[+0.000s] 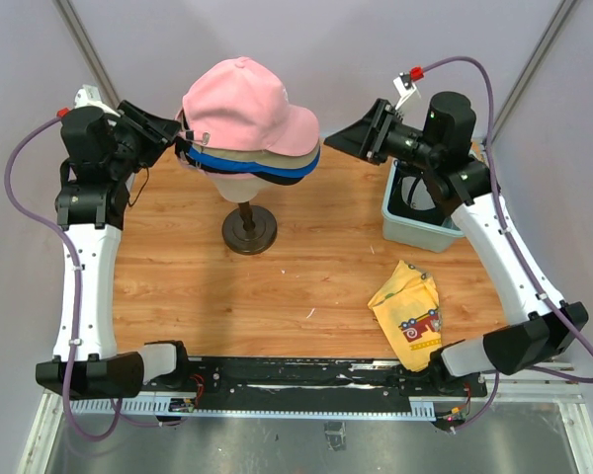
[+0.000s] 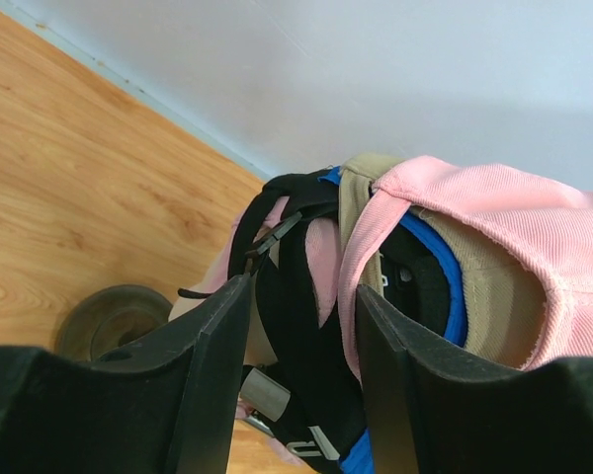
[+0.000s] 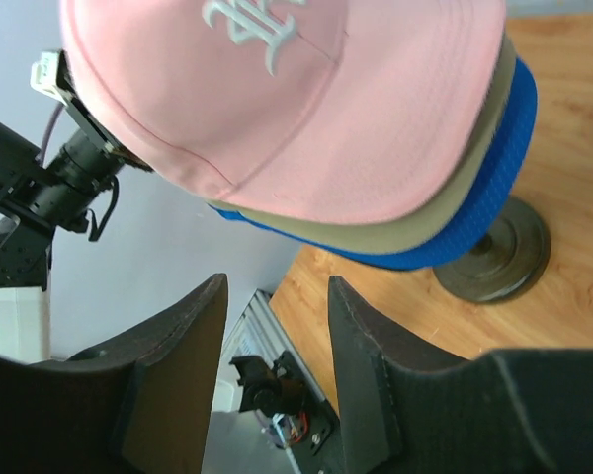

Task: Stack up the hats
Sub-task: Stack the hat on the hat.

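Several hats sit stacked on a cream mannequin head (image 1: 239,186): a pink hat (image 1: 242,104) on top, then tan (image 1: 262,158), blue (image 1: 282,170) and black (image 1: 282,181) ones. Their brims point right. My left gripper (image 1: 173,133) is at the back of the stack. In the left wrist view it (image 2: 301,288) stands open, with the black strap (image 2: 296,326) and a pink strap edge between its fingers. My right gripper (image 1: 334,141) is open and holds nothing, just right of the brims. In the right wrist view it (image 3: 277,284) sits below the pink brim (image 3: 306,109).
The head stands on a dark round base (image 1: 249,229) on the wooden table. A blue-grey bin (image 1: 415,222) sits at the right under my right arm. A yellow cloth with red print (image 1: 410,311) lies near the front right. Grey walls close in behind.
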`<state>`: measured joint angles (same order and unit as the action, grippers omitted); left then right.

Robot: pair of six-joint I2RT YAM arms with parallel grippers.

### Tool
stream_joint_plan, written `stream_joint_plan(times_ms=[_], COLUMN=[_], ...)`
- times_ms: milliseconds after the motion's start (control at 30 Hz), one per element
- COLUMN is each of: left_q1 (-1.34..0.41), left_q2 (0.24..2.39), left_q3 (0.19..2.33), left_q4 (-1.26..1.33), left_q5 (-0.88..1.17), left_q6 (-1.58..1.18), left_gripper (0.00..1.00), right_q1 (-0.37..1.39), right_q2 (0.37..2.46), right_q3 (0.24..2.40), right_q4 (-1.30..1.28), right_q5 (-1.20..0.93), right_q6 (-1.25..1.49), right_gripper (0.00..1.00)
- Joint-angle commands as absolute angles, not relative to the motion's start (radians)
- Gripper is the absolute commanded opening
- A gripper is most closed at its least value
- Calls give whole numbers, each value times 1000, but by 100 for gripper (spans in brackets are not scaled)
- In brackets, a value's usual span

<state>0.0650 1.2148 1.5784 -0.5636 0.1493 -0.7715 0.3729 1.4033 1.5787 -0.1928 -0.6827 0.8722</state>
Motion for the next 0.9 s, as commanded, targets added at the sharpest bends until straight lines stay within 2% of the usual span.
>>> stream_joint_plan(times_ms=[0,367,700,867], left_q1=[74,75,77,78], left_q2=[1185,1174,1165,1168], left_q3=[1611,1603,1554,1543], left_q4=[-557,-558,-545,-545], left_q5=[132,124,130,130], left_q6=[-785,-790,-793,-788], left_gripper=[51,52,47,45], right_q1=[403,477,522,558], right_q2=[1443,1670,1884,1976], right_q3=[1698,2077,2428,2531], right_q4=[-213,-246,-185,-134], right_q5=[-629,-605,-551,-552], right_q6=[795,729,698,697], right_gripper=[46,47,49,49])
